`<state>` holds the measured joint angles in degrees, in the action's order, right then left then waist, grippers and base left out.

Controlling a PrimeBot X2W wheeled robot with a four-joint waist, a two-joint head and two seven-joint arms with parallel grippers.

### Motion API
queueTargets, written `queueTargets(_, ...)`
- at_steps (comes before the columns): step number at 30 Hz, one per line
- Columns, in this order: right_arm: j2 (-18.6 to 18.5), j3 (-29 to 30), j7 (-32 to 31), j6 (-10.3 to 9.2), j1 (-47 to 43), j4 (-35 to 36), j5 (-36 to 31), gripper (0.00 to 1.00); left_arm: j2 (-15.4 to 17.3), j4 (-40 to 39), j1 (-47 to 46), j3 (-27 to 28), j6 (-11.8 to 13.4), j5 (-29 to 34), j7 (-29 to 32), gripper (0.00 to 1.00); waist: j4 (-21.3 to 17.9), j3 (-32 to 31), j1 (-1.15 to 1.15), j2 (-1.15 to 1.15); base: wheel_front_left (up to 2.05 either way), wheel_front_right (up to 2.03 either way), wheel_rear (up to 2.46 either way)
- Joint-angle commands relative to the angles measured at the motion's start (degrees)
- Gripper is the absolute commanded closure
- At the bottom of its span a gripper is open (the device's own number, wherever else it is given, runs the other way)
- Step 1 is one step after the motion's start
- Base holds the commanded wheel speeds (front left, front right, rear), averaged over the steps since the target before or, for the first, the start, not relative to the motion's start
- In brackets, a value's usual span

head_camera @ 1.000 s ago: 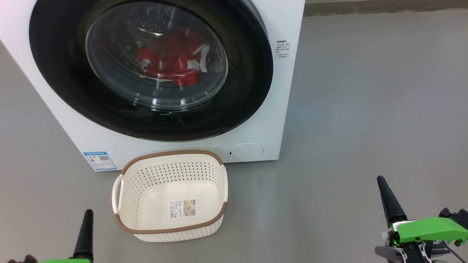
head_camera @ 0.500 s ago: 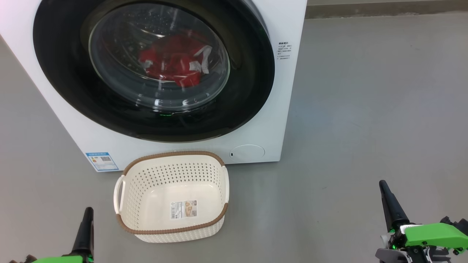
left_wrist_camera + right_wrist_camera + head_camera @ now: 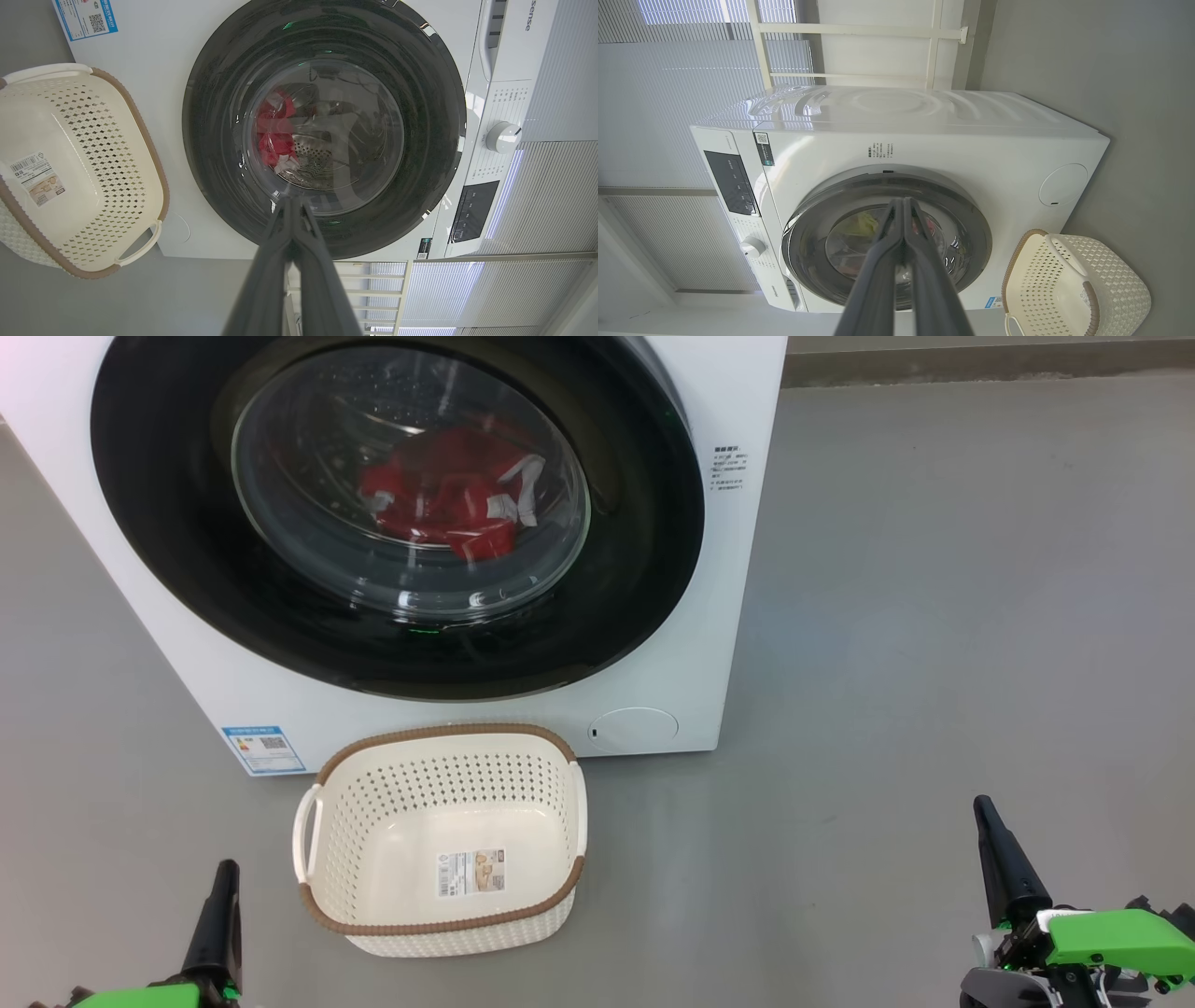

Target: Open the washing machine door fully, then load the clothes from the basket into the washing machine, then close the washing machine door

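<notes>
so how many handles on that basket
2: one handle at the left end of the basket, the other at its right end, both white.

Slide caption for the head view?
Washing machine door shut, red clothes inside, basket empty in front; left gripper and right gripper shut.

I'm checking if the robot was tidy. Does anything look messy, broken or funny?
Nothing stands out. The washing machine door looks shut, the red clothes lie inside, seen through it, and the empty basket sits upright on the floor before it. Nothing spilled.
</notes>
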<state>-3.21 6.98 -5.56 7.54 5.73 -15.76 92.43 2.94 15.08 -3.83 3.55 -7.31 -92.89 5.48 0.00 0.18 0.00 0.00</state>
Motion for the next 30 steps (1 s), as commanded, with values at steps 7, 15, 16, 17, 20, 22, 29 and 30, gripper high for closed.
queueTargets(7,0.0,-0.9,-0.5,-0.05,0.4,1.8,0.1,1.00,0.6,-1.1,-2.3,2.0,-0.2,0.0,0.3,1.00,0.0,0.0,0.00,0.00,0.00,0.00,0.00)
queueTargets(15,0.0,-0.9,-0.6,-0.05,0.4,1.8,0.1,1.00,0.6,-1.1,-2.3,2.1,-0.2,0.0,0.3,1.00,0.0,0.0,0.00,0.00,0.00,0.00,0.00)
queueTargets(16,0.0,-0.9,-0.6,-0.05,0.4,1.8,0.1,1.00,0.5,-1.1,-2.3,2.1,-0.2,0.0,0.4,1.00,0.0,0.0,0.00,0.00,0.00,0.00,0.00)
queueTargets(17,0.0,-0.9,-0.6,-0.05,0.4,1.8,0.1,1.00,0.5,-1.1,-2.3,2.2,-0.2,0.1,0.4,1.00,0.0,0.0,0.00,0.00,0.00,0.00,0.00)
queueTargets(20,0.0,-0.8,-0.6,-0.05,0.4,1.8,0.0,1.00,0.5,-1.1,-2.3,2.2,-0.2,0.1,0.4,1.00,0.0,0.0,0.00,0.00,0.00,0.00,0.00)
queueTargets(22,0.0,-0.8,-0.6,-0.05,0.4,1.8,0.0,1.00,0.5,-1.1,-2.3,2.2,-0.2,0.1,0.4,1.00,0.0,0.0,0.00,0.00,0.00,0.00,0.00)
queueTargets(29,0.1,-0.8,-0.7,-0.05,0.4,1.8,0.0,1.00,0.4,-1.1,-2.3,2.3,-0.2,0.2,0.5,1.00,0.0,0.0,0.00,0.00,0.00,0.00,0.00)
queueTargets(30,0.1,-0.8,-0.7,-0.05,0.4,1.8,0.0,1.00,0.4,-1.1,-2.3,2.3,-0.2,0.2,0.5,1.00,0.0,0.0,0.00,0.00,0.00,0.00,0.00)
